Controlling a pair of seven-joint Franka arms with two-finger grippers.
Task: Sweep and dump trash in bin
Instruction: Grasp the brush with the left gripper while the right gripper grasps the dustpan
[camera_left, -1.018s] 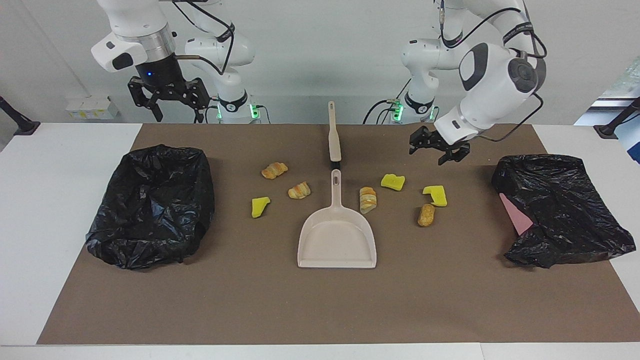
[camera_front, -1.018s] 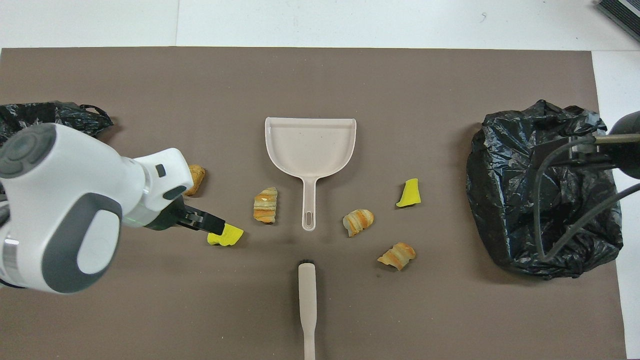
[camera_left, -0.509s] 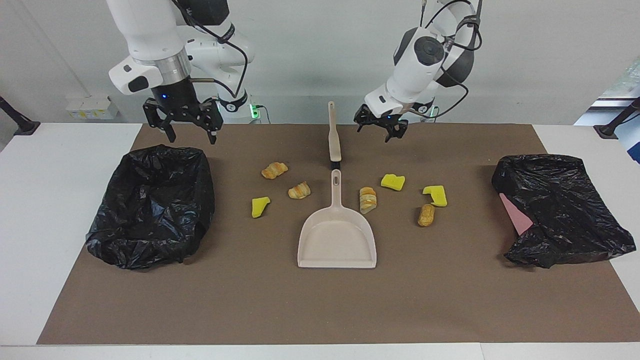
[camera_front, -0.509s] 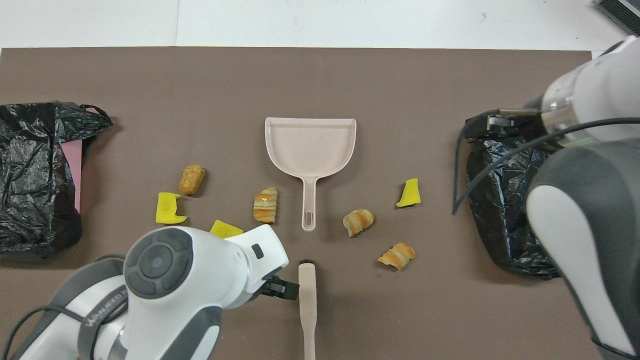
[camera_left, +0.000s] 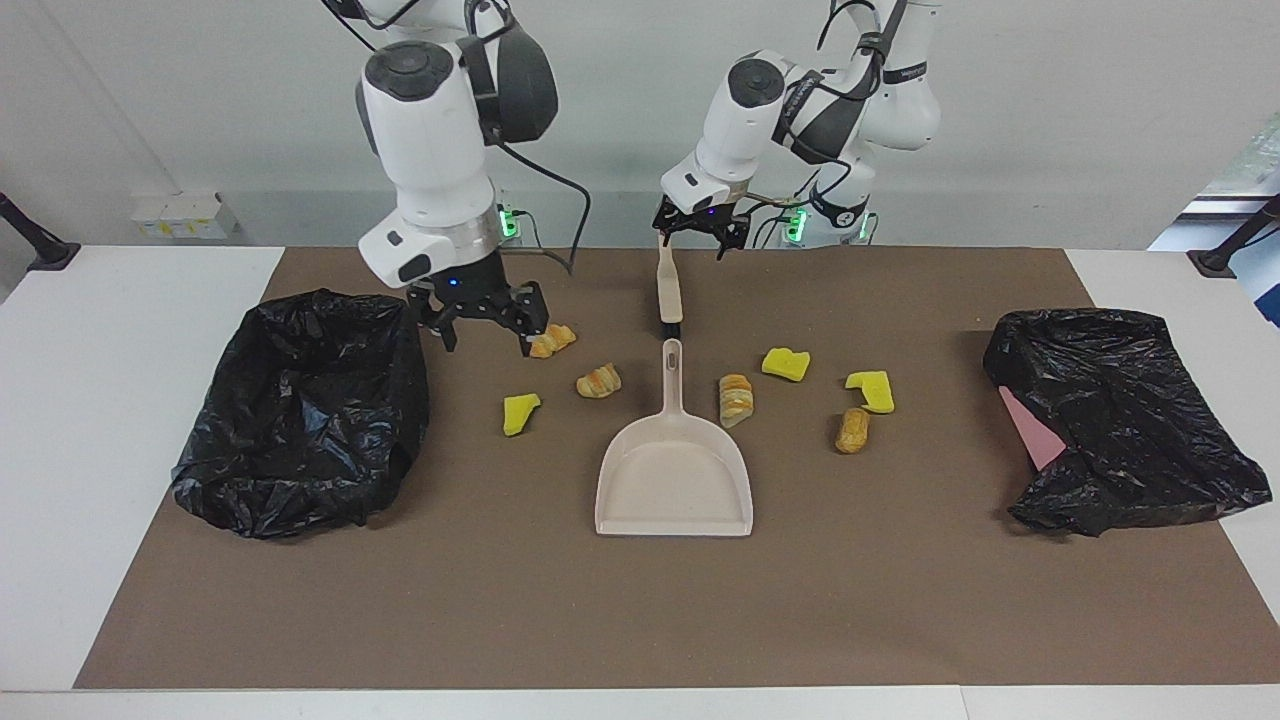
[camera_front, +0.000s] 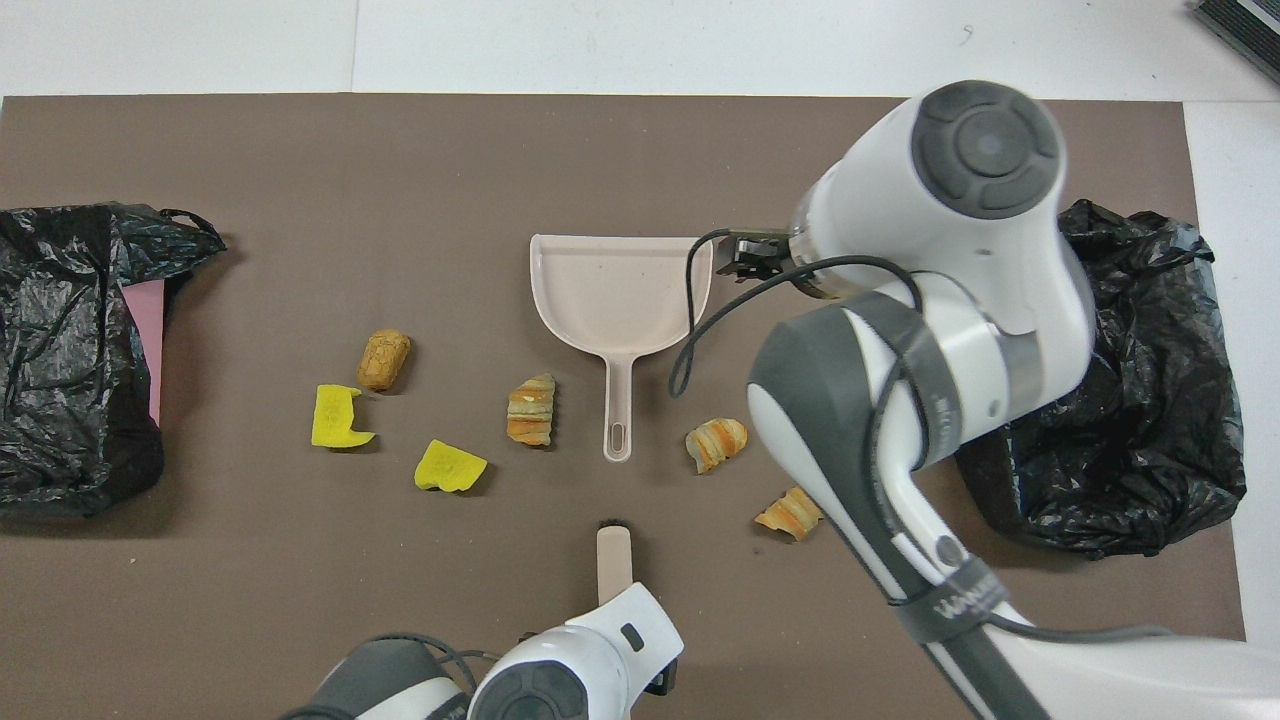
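Your left gripper (camera_left: 696, 233) hangs fingers apart over the brush (camera_left: 667, 277) handle; your right gripper (camera_left: 485, 322), also spread, hovers beside the dustpan. Trash (camera_left: 736, 399) lies at the dustpan's (camera_left: 674, 480) three and nine o'clock.

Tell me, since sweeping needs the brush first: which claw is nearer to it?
Left. The left claw hangs open over the brush handle; the right claw, also open, is beside the dustpan.

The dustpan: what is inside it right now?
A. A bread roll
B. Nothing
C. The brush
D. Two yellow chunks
B. The dustpan shows only bare beige floor, while the bread rolls and yellow chunks lie on the mat beside it.
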